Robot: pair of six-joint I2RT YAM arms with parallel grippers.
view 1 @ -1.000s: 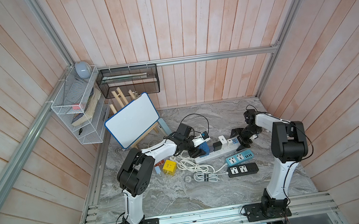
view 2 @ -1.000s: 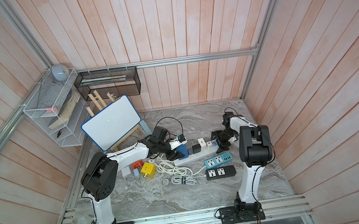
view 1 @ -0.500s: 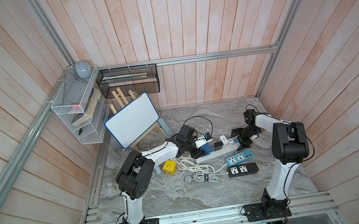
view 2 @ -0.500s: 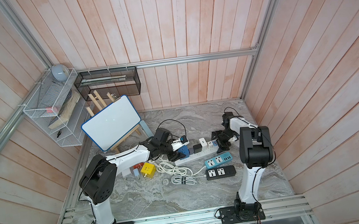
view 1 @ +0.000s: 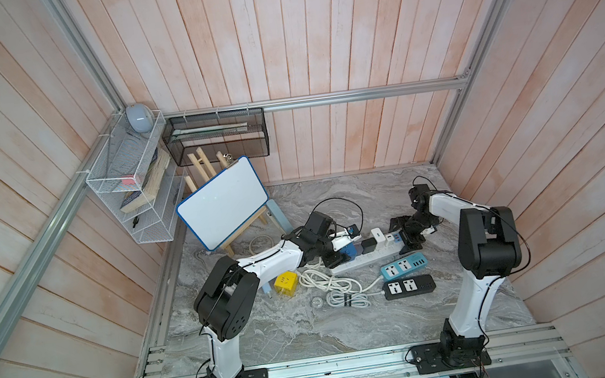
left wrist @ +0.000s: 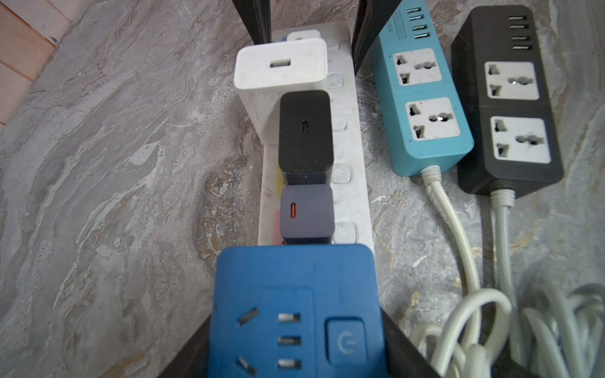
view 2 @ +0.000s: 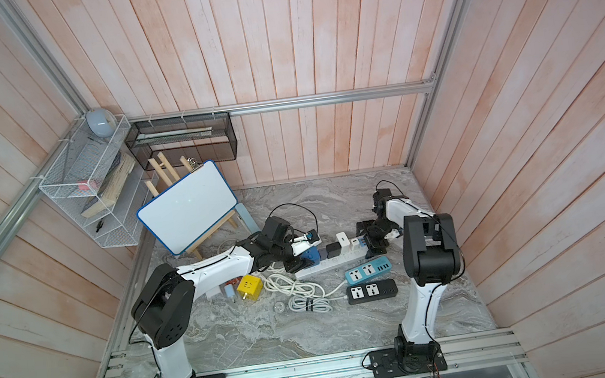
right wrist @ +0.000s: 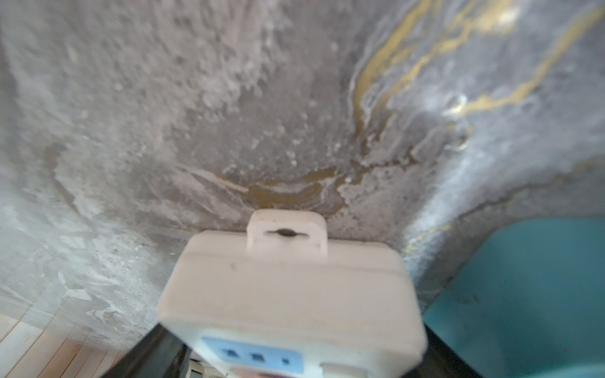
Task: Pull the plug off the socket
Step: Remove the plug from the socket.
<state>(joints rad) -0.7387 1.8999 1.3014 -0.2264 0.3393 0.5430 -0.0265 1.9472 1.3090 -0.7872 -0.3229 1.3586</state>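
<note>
The blue plug (left wrist: 294,311), a square adapter with its own socket face and switch, sits seated at one end of the white power strip (left wrist: 353,196) near the middle of the desk (view 1: 290,328). The left end effector (view 1: 340,251) is partly open and closed against the plug's two sides. The right end effector (view 1: 403,238) stands wider and clamps the strip's far end, where its hanging tab shows in the right wrist view. Right behind the plug along the strip stand a grey charger (left wrist: 306,212), a black charger (left wrist: 304,134) and a white charger (left wrist: 281,65), packed close together, the grey one just beside the plug. A teal strip (left wrist: 422,98) lies next to the white one and a black strip (left wrist: 510,104) beyond it, their pale cables running into a loose coil (view 1: 328,285) near the left arm. A yellow cube adapter (view 1: 285,283) rests under that arm's forearm. At the back left of the desk a whiteboard (view 1: 222,203) leans on a wooden easel. A white wire rack (view 1: 132,187) and a black mesh basket (view 1: 216,137) hang in the corner. The desk is grey marble-patterned with tan veins, enclosed by pale pink plank walls (view 1: 314,39), with both arm bases bolted to an aluminium rail (view 1: 354,368) at the front.
</note>
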